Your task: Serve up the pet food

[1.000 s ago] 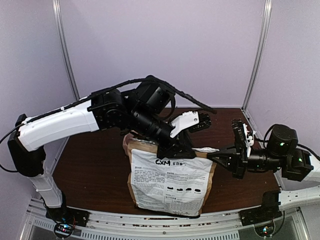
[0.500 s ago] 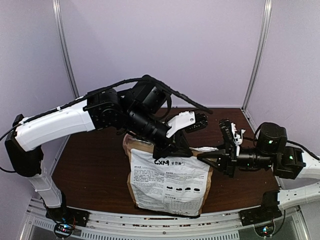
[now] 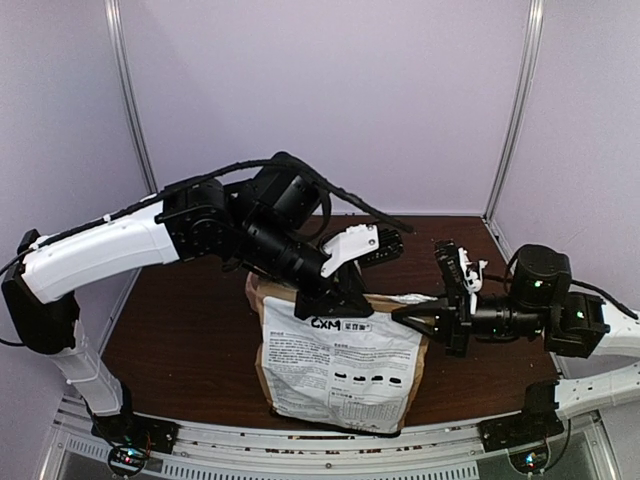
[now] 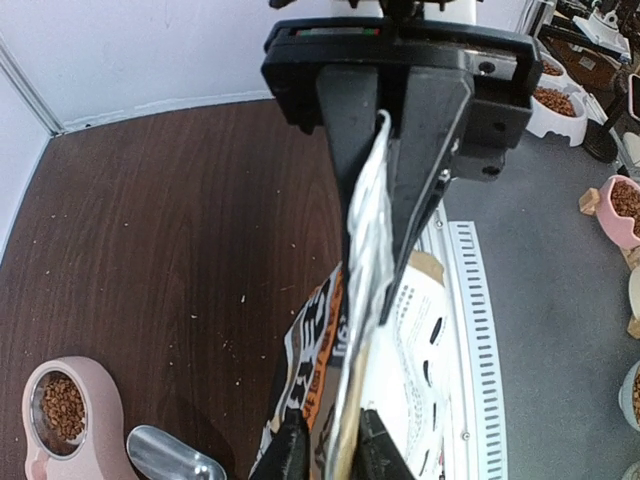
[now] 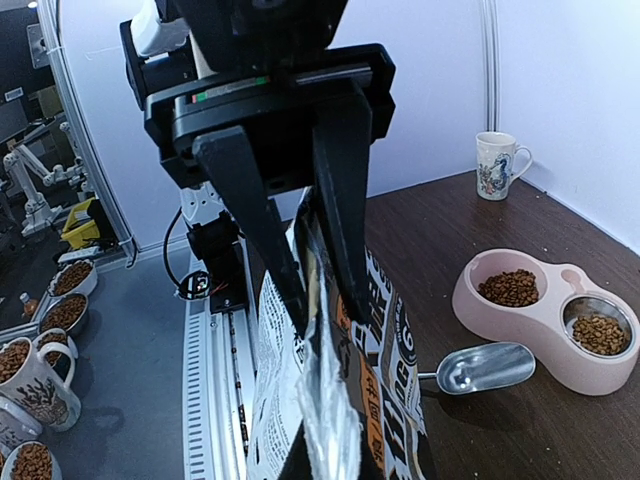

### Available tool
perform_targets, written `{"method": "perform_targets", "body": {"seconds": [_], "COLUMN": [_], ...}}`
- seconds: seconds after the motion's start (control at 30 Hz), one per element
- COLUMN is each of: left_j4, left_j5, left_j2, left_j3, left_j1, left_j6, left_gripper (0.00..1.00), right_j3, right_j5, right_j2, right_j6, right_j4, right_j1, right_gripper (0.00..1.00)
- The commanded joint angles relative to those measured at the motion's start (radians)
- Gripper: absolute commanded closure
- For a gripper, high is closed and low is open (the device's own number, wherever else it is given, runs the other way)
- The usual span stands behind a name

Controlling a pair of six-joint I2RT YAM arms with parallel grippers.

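Note:
A tan paper bag with a white label stands at the table's near middle. My left gripper comes down onto its top edge, and in the left wrist view its fingertips stand apart on both sides of the edge. My right gripper reaches in from the right and is shut on the same silver-lined edge. Pet food lies in both cups of the pink double bowl behind the bag. No kibble shows inside the bag.
A metal scoop lies on the brown table between the bag and the bowl. A printed mug stands at the back wall. Loose crumbs dot the table. Other filled bowls sit off the table.
My right arm has moved left toward the bag, bringing its gripper in along the top edge. The left arm has shifted slightly left, still on the bag's top.

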Motion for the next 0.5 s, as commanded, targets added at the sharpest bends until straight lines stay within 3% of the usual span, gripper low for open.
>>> {"method": "perform_targets", "body": {"seconds": [0.0, 0.03, 0.1, 0.27, 0.37, 0.47], "left_j4": [-0.015, -0.018, -0.02, -0.042, -0.055, -0.056], "left_j5": [-0.055, -0.06, -0.057, -0.076, -0.13, -0.141], "left_j2": [-0.082, -0.091, -0.102, -0.104, -0.118, -0.138], "left_j3": [-0.054, -0.062, -0.072, -0.072, -0.081, -0.097], "left_j1": [0.041, 0.045, 0.046, 0.047, 0.054, 0.068], "left_j6": [0.014, 0.016, 0.018, 0.023, 0.034, 0.039], "left_gripper": [0.81, 0.84, 1.0, 1.0, 0.83, 0.83], "right_j3": [0.014, 0.012, 0.009, 0.017, 0.022, 0.024], "right_j5": [0.035, 0.038, 0.04, 0.046, 0.049, 0.055], "right_j2": [-0.063, -0.068, -0.074, -0.076, -0.085, -0.097], "right_j6": [-0.007, -0.007, -0.007, -0.006, -0.008, -0.01], "right_j4": [0.018, 0.014, 0.009, -0.004, -0.026, -0.043], "right_j1": [-0.001, -0.001, -0.001, 0.0, -0.001, -0.001], "right_gripper": [1.0, 1.0, 1.0, 1.0, 1.0, 1.0]}}
